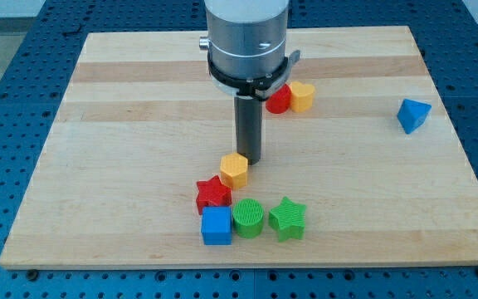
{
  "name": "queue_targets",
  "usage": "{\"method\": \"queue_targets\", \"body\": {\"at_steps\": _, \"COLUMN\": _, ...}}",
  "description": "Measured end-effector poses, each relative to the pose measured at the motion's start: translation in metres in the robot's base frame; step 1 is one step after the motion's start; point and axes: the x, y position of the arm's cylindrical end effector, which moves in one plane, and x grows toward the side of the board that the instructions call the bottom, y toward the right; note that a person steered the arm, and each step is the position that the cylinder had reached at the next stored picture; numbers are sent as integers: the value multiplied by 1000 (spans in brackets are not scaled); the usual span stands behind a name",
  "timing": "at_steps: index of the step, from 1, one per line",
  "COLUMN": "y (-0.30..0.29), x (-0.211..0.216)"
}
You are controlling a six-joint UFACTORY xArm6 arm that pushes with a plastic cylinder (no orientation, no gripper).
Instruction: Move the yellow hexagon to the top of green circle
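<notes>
The yellow hexagon lies near the board's middle, just above the red star. The green circle sits below and slightly right of the hexagon, between the blue cube and the green star. My tip stands right against the hexagon's upper right side. The rod rises from there to the grey arm body at the view's top.
A red circle and a second yellow block sit together behind the rod, toward the view's top. A blue triangle-like block lies at the view's right. The wooden board ends at a blue pegboard surround.
</notes>
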Motion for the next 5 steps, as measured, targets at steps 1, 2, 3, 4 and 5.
{"method": "queue_targets", "body": {"at_steps": 1, "y": 0, "x": 0}}
{"method": "queue_targets", "body": {"at_steps": 2, "y": -2, "x": -2}}
{"method": "queue_targets", "body": {"at_steps": 3, "y": -14, "x": -26}}
{"method": "queue_targets", "body": {"at_steps": 4, "y": -48, "x": -22}}
{"method": "queue_targets", "body": {"at_steps": 5, "y": -79, "x": 3}}
